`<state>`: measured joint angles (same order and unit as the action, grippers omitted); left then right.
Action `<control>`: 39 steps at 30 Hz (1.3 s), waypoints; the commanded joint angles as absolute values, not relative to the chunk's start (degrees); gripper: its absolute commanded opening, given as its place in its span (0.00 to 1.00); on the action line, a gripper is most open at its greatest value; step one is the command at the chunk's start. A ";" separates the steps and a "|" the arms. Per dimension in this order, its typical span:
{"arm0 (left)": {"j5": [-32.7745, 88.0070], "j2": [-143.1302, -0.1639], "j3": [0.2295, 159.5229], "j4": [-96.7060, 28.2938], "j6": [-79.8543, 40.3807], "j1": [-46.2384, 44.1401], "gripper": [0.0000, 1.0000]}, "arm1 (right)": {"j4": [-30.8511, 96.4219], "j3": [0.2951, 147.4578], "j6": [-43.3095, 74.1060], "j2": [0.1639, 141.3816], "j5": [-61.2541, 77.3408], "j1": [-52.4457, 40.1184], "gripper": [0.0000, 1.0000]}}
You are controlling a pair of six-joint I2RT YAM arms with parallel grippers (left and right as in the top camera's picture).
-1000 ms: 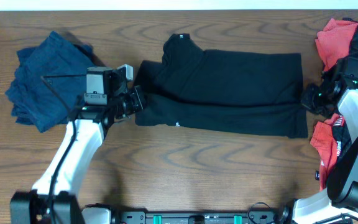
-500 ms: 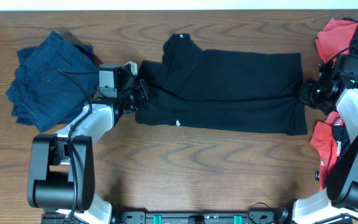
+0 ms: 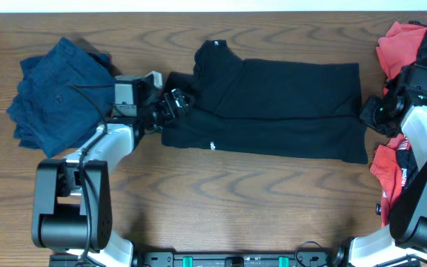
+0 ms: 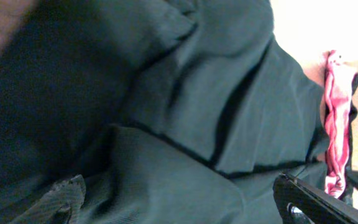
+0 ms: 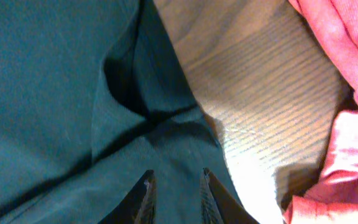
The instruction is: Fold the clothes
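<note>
While the left pincer [image 3: 175, 102] gapes wide and the right pincer [image 3: 369, 115] stands narrowly parted, the black shirt [image 3: 273, 104] lies between the 2.
Each pincer sits at 1 end of the shirt, which lies folded lengthwise mid-surface [image 3: 236, 200]; navy garment [image 3: 50, 93] far left, red garments [image 3: 395, 48] far right.

no words or numbers can be read anywhere. the black shirt [image 3: 288, 96] carries tiny white marks [image 3: 212, 146], too small to make out.
</note>
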<state>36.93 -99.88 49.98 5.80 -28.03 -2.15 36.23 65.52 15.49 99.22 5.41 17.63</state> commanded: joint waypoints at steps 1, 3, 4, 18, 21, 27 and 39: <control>37.98 -98.61 50.04 5.02 -26.63 2.15 0.98 | 37.43 65.63 15.46 95.81 7.22 17.17 0.22; 37.95 -98.56 50.04 4.78 -26.68 5.13 0.98 | 38.35 65.63 13.54 94.52 10.94 17.17 0.22; 37.98 -98.56 50.04 4.58 -26.68 6.46 0.98 | 38.79 65.63 12.93 94.00 12.21 17.17 0.22; 37.93 -98.59 50.02 -6.70 -24.82 8.32 0.99 | 42.81 61.91 8.69 93.34 8.60 10.83 0.22; 37.93 -98.59 50.02 -8.80 -23.79 7.38 0.86 | 42.46 59.92 10.55 93.34 5.98 10.85 0.22; 35.94 -98.59 50.02 -8.93 -22.74 5.06 0.79 | 40.71 56.77 10.66 93.34 5.80 10.85 0.21; 33.56 -101.32 50.02 -5.45 -22.74 2.04 0.78 | 30.89 48.01 10.66 93.36 5.78 10.85 0.21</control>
<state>34.24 -99.90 49.98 -5.61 -23.73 2.20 32.12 49.58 10.04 93.49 6.35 11.22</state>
